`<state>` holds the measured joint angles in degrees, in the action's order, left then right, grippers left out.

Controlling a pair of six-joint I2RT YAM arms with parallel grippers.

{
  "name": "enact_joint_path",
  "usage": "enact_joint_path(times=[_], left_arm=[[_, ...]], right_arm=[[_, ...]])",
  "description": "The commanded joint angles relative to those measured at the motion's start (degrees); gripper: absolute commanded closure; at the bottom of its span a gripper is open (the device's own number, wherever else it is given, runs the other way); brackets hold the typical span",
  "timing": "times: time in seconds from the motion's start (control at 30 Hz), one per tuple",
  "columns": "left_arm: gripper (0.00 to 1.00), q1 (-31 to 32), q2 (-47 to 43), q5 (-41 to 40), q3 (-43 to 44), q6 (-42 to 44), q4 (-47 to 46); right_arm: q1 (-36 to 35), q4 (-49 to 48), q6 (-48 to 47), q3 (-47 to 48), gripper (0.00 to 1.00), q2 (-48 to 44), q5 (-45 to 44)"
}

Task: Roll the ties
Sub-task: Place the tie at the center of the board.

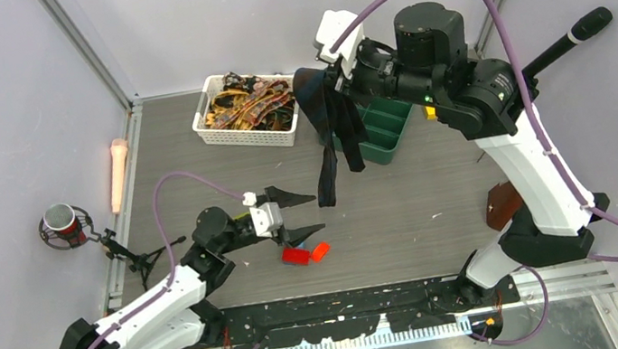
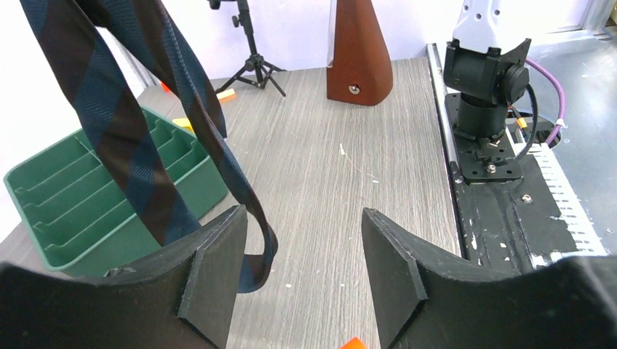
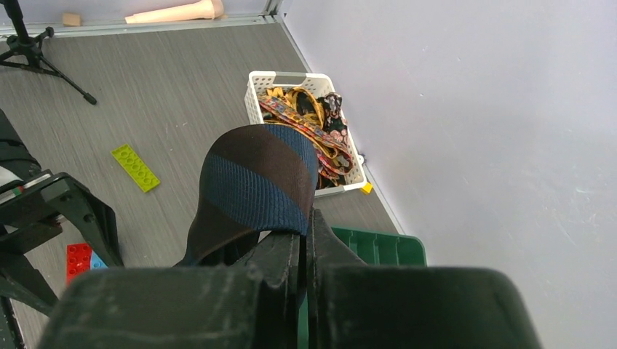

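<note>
The right tool (image 3: 305,243), pressed together, pinches the navy tie (image 3: 255,185) at a fold; its ends hang above the tabletop (image 1: 401,207) beside the green tray (image 1: 386,132). The left tool (image 1: 306,214) stands spread and empty, the tie's tip at its 3 o'clock. Other ties (image 1: 249,108) fill the white basket (image 1: 241,136) at the tabletop's 11 o'clock.

Nothing legible found. No text, label, brand mark, number or sign can be read on any surface in the overhead view or in either wrist view.
</note>
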<state>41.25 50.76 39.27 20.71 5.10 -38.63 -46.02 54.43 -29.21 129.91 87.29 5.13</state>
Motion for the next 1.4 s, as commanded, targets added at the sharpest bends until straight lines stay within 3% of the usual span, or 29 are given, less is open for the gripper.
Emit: enact_joint_path(times=[0.0, 0.23, 0.5, 0.73, 1.37], left_arm=[[0.38, 0.23, 1.84, 0.48, 2.41, 1.57, 0.17], [0.37, 0.23, 6.93, -0.35, 2.77, 1.0, -4.27], [0.37, 0.23, 13.58, 4.53, 3.53, -4.71, -11.08], [0.45, 0.49, 18.88, 6.81, 3.52, -7.92, -15.67], [0.5, 0.41, 32.64, 6.44, 4.25, -11.19, -28.23]], right_arm=[[0.14, -3.79, -0.42, -0.25, 1.0, -2.67, 1.82], [0.14, -4.14, 0.28, -0.54, 1.0, -2.77, 3.71], [0.12, -5.16, 0.7, -1.57, 1.0, -3.17, 4.27], [0.14, -5.82, 1.46, -1.93, 1.0, -3.32, 4.54], [0.14, -5.49, 1.76, -1.59, 1.0, -4.85, 4.57]])
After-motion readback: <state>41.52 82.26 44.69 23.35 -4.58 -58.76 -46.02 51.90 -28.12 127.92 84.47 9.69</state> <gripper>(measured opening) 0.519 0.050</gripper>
